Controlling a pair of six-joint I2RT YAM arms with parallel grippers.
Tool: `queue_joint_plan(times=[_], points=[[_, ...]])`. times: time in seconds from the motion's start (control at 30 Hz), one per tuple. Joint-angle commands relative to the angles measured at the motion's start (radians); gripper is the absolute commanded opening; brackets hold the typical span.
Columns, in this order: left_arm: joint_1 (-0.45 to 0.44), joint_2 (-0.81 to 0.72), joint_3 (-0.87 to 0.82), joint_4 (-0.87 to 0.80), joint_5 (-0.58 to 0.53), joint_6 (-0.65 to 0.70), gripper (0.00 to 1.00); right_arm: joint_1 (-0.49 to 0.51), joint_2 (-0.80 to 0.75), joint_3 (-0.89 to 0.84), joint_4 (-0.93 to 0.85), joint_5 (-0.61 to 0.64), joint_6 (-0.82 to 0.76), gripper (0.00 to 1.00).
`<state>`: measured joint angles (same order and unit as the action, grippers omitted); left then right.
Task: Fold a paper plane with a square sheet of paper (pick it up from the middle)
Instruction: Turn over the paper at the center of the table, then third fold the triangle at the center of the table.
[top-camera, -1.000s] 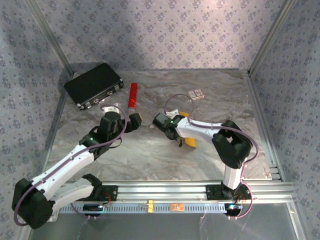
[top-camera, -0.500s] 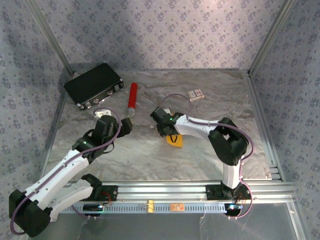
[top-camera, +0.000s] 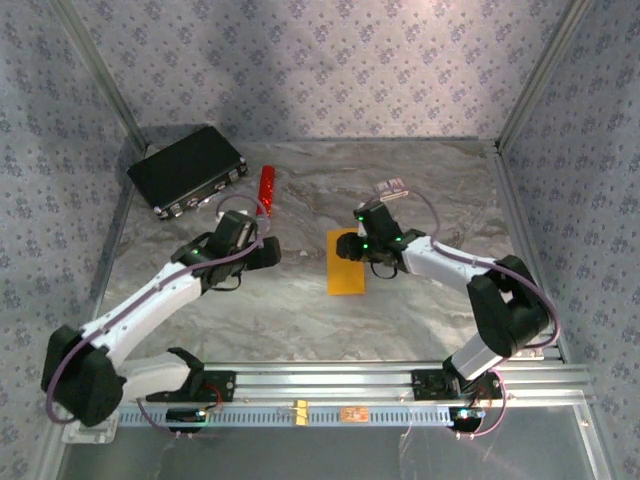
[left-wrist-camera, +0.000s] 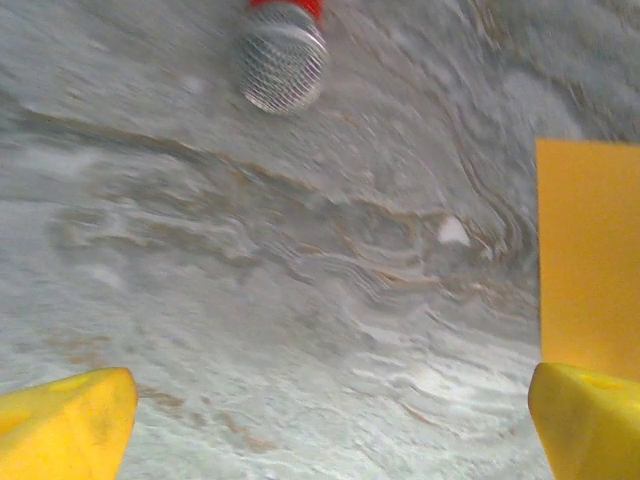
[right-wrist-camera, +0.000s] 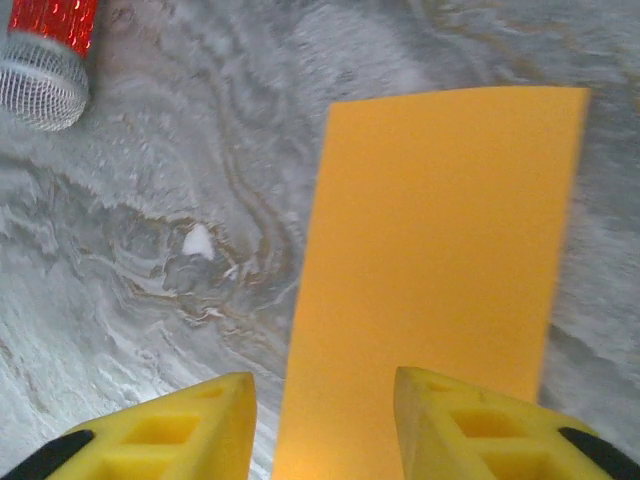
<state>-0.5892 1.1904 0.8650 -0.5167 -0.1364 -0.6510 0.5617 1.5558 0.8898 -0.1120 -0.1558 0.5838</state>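
Note:
The sheet of paper (top-camera: 348, 263) lies flat on the marble table as an orange-yellow rectangle about twice as long as it is wide, not a pointed paper plane. My right gripper (top-camera: 362, 248) hovers over its far end, open. In the right wrist view the paper (right-wrist-camera: 440, 260) spreads out under the yellow fingers (right-wrist-camera: 200, 430), with nothing held in the right gripper (right-wrist-camera: 322, 400). My left gripper (top-camera: 266, 250) is to the left of the sheet, wide open and empty (left-wrist-camera: 330, 400). The paper's edge (left-wrist-camera: 590, 250) shows at the right of the left wrist view.
A red cylinder with a mesh end (top-camera: 266, 190) lies behind the left gripper and shows in both wrist views (left-wrist-camera: 285, 60) (right-wrist-camera: 45, 60). A black case (top-camera: 187, 168) sits at the back left. A small white-and-red box (top-camera: 392, 187) lies behind the right gripper.
The right gripper opened and let go of the paper, which now lies flat on the table. The right arm swung right and the left gripper moved down slightly.

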Motion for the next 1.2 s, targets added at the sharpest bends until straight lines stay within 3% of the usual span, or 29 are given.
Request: queue_joint_plan(times=[0.0, 0.17, 0.3, 0.77, 1.17], points=[[-0.001, 0.065, 0.043, 0.06, 0.193, 0.037, 1.0, -0.067, -0.028, -0.094, 0.076, -0.117, 0.084, 0.37], [-0.005, 0.172, 0.058, 0.211, 0.444, 0.056, 1.0, -0.135, -0.037, -0.181, 0.16, -0.21, 0.126, 0.26], [-0.021, 0.265, 0.095, 0.279, 0.55, 0.051, 1.0, -0.155, -0.004, -0.197, 0.208, -0.285, 0.141, 0.19], [-0.05, 0.494, 0.157, 0.417, 0.645, -0.028, 0.98, -0.168, 0.123, -0.172, 0.261, -0.357, 0.153, 0.13], [-0.053, 0.669, 0.244, 0.442, 0.72, -0.079, 0.77, -0.207, 0.19, -0.238, 0.343, -0.418, 0.178, 0.13]])
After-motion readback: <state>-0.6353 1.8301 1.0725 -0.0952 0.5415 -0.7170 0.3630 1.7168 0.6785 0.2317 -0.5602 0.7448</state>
